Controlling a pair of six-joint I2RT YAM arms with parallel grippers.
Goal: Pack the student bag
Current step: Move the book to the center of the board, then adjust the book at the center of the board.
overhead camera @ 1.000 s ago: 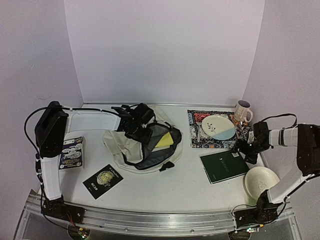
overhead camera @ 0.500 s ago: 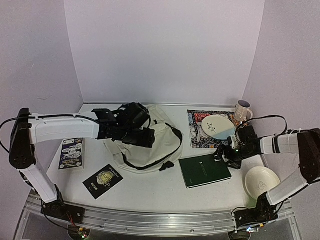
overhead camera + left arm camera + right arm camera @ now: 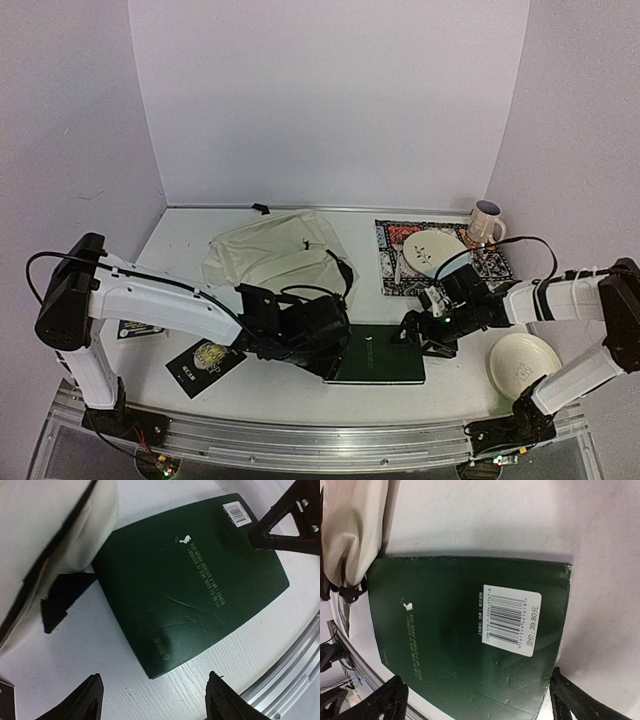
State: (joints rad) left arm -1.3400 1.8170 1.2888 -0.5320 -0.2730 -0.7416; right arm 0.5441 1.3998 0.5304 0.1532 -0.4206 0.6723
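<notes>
Large soft cream fabric backpack (image 3: 265,262), eleven o'clock of green paperback (image 3: 385,355): likely limp, light; pinch zipper edge; left gripper (image 3: 154,680), right gripper (image 3: 477,677): wide, empty.

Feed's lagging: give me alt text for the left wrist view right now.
A dark green softcover book lies flat on the white table, with the open left gripper poised above its lower corner. The right gripper's black fingertip is by the book's barcode corner; the cream fabric backpack fills the upper left.
</notes>
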